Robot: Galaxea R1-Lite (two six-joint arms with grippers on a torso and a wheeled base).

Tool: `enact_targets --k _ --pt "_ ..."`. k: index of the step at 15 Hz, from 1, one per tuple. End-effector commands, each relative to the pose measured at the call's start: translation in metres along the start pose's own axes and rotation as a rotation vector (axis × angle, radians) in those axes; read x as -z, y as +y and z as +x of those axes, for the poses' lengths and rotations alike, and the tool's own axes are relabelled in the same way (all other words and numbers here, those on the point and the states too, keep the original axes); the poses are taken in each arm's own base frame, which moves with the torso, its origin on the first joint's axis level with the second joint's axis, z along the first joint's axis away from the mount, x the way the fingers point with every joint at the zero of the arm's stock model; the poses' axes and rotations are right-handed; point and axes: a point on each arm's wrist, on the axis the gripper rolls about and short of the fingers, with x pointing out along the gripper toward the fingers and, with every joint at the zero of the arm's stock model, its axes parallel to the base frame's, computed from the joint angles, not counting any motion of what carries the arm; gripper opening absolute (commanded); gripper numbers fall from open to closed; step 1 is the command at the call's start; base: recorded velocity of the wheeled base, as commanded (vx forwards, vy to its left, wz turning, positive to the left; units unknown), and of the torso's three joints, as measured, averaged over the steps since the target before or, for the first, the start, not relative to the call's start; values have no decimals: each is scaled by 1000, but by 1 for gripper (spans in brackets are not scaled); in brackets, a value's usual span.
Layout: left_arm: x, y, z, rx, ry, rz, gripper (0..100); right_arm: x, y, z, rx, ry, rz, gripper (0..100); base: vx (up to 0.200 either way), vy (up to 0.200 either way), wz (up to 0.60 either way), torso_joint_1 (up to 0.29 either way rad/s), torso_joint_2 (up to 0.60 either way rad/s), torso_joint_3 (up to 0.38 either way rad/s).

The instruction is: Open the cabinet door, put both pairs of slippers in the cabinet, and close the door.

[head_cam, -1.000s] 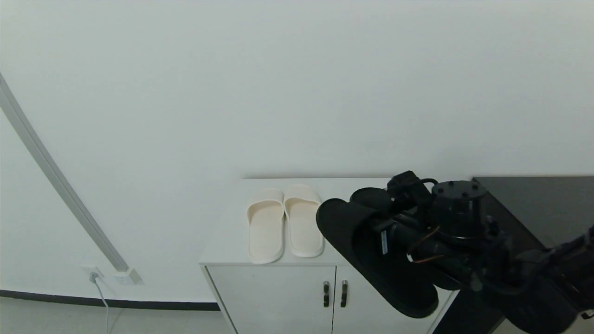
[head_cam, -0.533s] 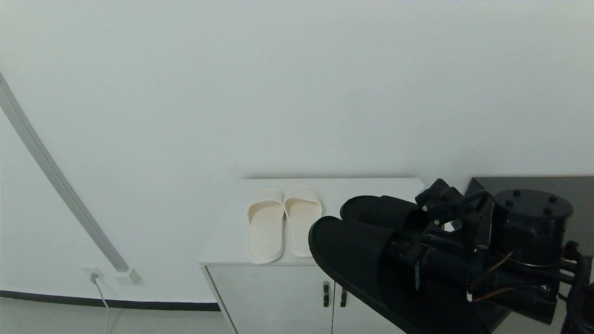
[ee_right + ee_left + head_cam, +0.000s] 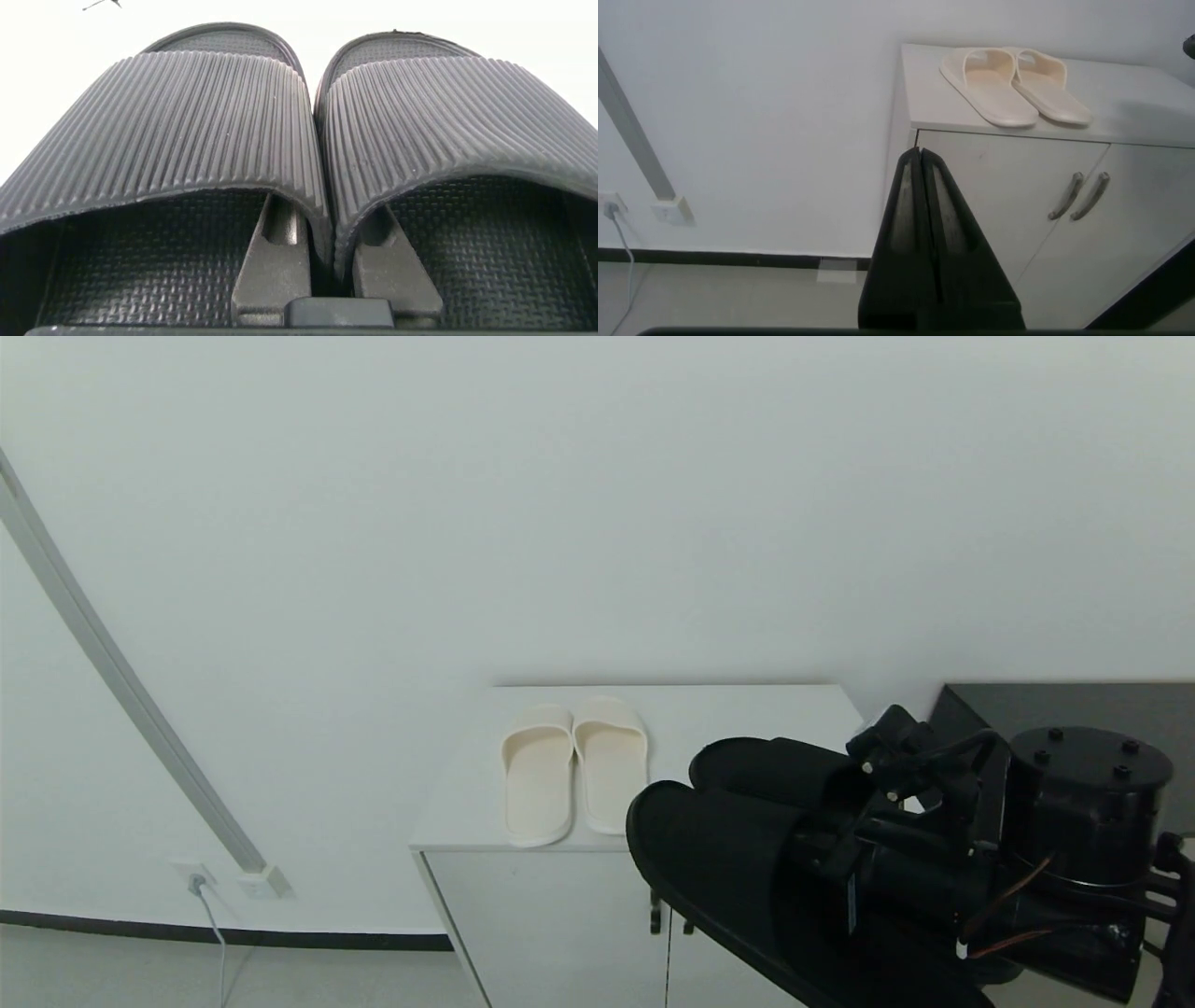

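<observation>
A pair of black slippers [image 3: 738,840] hangs in the air in front of the white cabinet's [image 3: 541,915] right side, held side by side. My right gripper [image 3: 845,845] is shut on them; in the right wrist view its fingers [image 3: 277,266] reach under the two ribbed straps [image 3: 206,121] and pinch the inner edges together. A cream pair of slippers [image 3: 574,767] lies on the cabinet top. Both cabinet doors [image 3: 999,196] are closed, with their handles [image 3: 1078,194] side by side. My left gripper [image 3: 922,159] is shut and empty, low in front of the cabinet's left edge.
A dark surface [image 3: 1074,709] adjoins the cabinet on the right. A grey conduit [image 3: 103,663] runs slanting down the wall to a socket with a cable [image 3: 198,882] at the lower left. The floor [image 3: 738,299] lies in front of the cabinet.
My right arm has drawn the black slippers back and slightly up. The head camera has shifted a little, so the cabinet sits higher in the picture.
</observation>
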Motion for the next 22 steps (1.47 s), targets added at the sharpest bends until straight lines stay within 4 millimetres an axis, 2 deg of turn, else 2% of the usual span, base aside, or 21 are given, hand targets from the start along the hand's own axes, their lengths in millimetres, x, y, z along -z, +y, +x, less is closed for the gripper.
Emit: enact_targets --k 1,3,17,22 --pt "0 0 0 0 0 0 0 -1 0 0 0 -2 -1 0 -200 0 0 -12 2 7" --pt "0 0 0 0 0 -1 0 1 0 1 0 5 -2 0 -200 0 0 -5 -2 7" --pt "0 0 0 0 1 0 0 8 4 -2 -17 28 -7 0 0 0 0 2 4 0" --pt "0 0 0 0 0 -1 0 10 6 -2 -24 34 -8 0 0 0 0 -134 295 161"
